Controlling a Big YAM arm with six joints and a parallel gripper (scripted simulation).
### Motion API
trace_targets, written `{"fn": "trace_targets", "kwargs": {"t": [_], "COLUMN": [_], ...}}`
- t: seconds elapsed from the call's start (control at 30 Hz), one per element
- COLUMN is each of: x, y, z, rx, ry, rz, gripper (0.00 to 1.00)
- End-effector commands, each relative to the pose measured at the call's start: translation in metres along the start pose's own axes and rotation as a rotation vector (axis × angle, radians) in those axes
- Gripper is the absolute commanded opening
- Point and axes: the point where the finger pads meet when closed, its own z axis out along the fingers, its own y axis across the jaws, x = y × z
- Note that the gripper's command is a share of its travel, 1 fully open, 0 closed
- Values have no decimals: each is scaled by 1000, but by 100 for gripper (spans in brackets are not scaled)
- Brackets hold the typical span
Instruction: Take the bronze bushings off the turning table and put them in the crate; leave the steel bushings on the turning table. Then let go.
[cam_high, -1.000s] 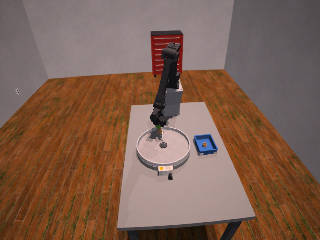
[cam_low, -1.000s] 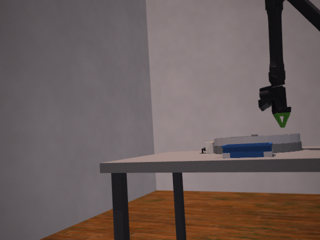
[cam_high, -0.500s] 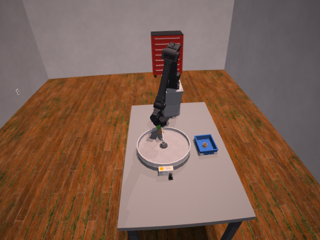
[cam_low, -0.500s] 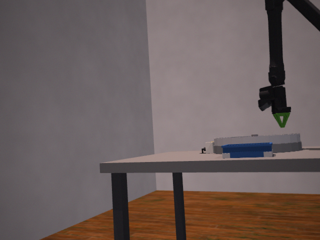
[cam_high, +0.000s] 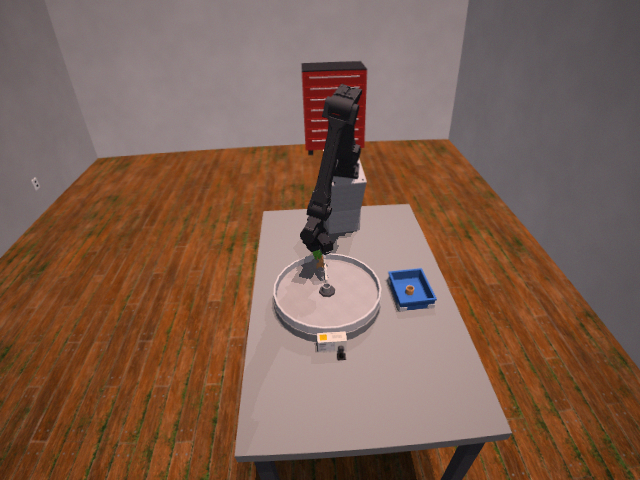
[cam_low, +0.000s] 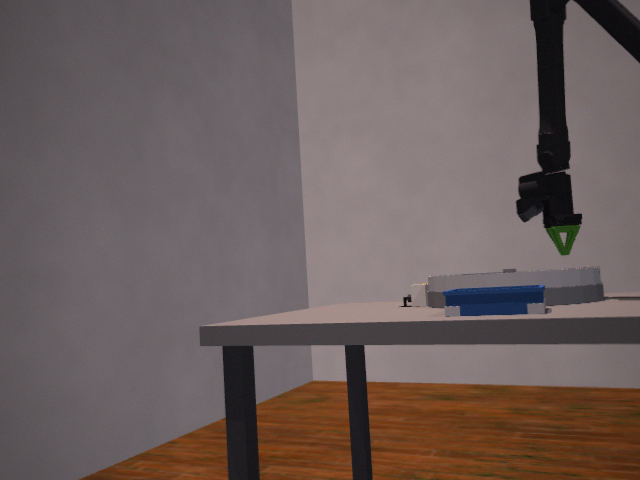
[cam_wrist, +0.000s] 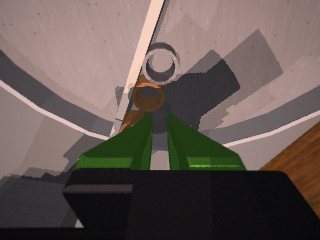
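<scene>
The blue crate (cam_high: 416, 301) sits on the grey tabletop (cam_high: 361, 408), just beside the right side of the turning table (cam_high: 289, 314), and has one bronze bushing (cam_high: 410, 289) standing in its middle. The turning table is a big round dish with a low rim all the way around. Another bronze bushing (cam_high: 321, 262) lies in it near the back edge, right under the green claw (cam_high: 316, 254). In the wrist view this bushing (cam_wrist: 148, 98) shows just past the tips of the claw (cam_wrist: 160, 117), beside a white stripe on the dish. A grey ring (cam_wrist: 161, 64) sits a bit farther on, still near the back edge of the dish (cam_high: 326, 289). From the side, the claw (cam_low: 562, 246) hangs above the rim with air under it. Its fingers are squeezed almost shut, with only a thin gap, and nothing is between them. A small white box (cam_high: 330, 338) with an orange patch touches the front of the dish, and a tiny black thing (cam_high: 341, 354) stands just in front of it. The front half of the tabletop has lots of room. Behind the arm's grey stand (cam_high: 348, 206), a red drawer chest (cam_high: 312, 116) stands by the wall.
</scene>
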Motion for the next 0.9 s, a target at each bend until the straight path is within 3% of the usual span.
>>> {"fn": "trace_targets", "kwargs": {"t": [0.0, 0.53, 0.73, 0.87], "x": [-14, -14, -11, -7], "y": [-4, -4, -3, 0], "z": [-6, -6, 21, 26], "rx": [13, 13, 10, 5], "ry": [-21, -21, -16, -11], "rz": [-18, -18, -6, -5], "gripper": [13, 13, 13, 13]}}
